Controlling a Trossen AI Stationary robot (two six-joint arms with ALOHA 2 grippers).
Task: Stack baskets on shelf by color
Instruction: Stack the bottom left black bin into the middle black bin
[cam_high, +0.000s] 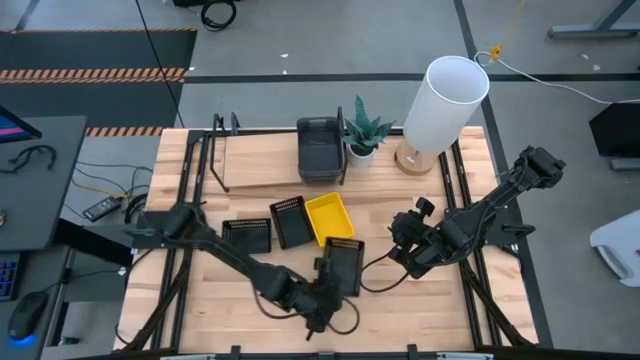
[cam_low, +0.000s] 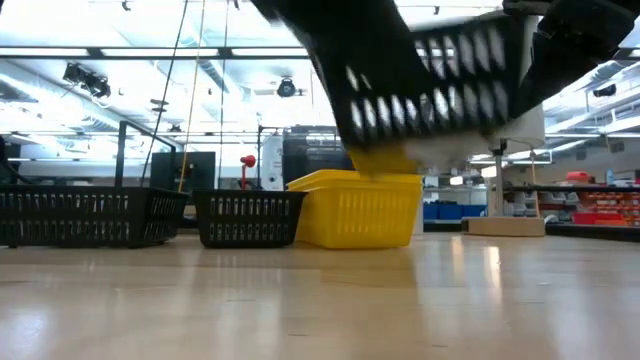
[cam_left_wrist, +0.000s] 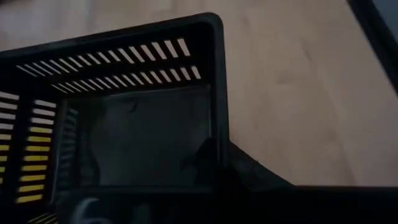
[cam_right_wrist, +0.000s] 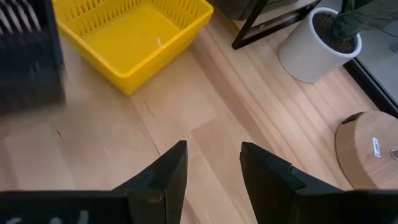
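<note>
The shelf (cam_high: 262, 172) lies along the table's far edge, and only 1 stack of smooth dark grey baskets (cam_high: 319, 148) rests on it, against an upright divider; how many are nested there I cannot tell; the black and yellow ones are still off it, so most of the task is judged undone. The left gripper (cam_high: 326, 296), near the table's front edge, is pinched shut on the rim of a black mesh basket (cam_high: 345, 266), which in the low view hangs tilted clear of the tabletop, its slotted sides catching light; 2 more black mesh baskets (cam_high: 247, 235) and 1 stack of yellow baskets (cam_high: 330, 218) sit mid-table. The right gripper (cam_right_wrist: 211, 171) hovers spread and empty right of centre.
</note>
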